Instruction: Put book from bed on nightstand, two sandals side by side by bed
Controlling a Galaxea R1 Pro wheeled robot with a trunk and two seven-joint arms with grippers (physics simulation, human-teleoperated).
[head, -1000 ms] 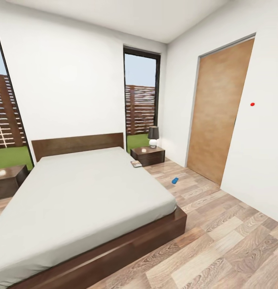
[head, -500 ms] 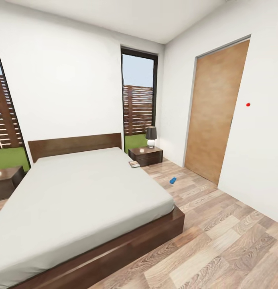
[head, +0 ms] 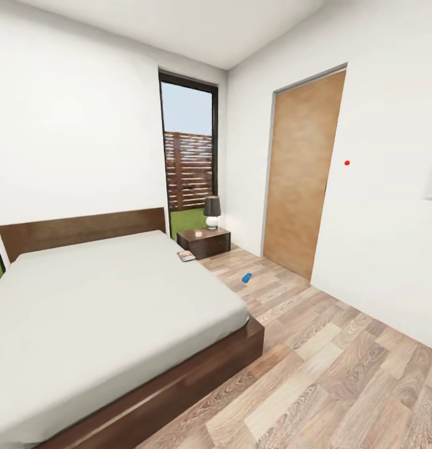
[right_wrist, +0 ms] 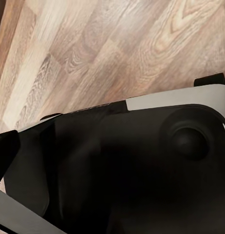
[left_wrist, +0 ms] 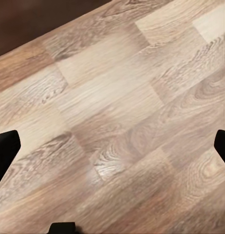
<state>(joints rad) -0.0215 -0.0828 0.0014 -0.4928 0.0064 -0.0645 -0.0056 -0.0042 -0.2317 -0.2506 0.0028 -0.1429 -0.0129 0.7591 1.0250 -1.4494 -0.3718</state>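
Head view: book (head: 186,255) sits at the bed (head: 116,299) edge; left fingers (left_wrist: 5,151) apart, right unclear; you risk nudging it off.

Grey mattress (head: 110,299), dark brown bed frame (head: 178,380), blue sandal (head: 246,278), pale wood-grain floor (head: 340,374).

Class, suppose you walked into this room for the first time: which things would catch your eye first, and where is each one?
The big bed with its grey mattress fills the left and middle of the head view. A small bright blue sandal stands out on the wood floor to the bed's right, with a book at the mattress's far right edge, near the nightstand and its lamp. The tall wooden door dominates the right wall.
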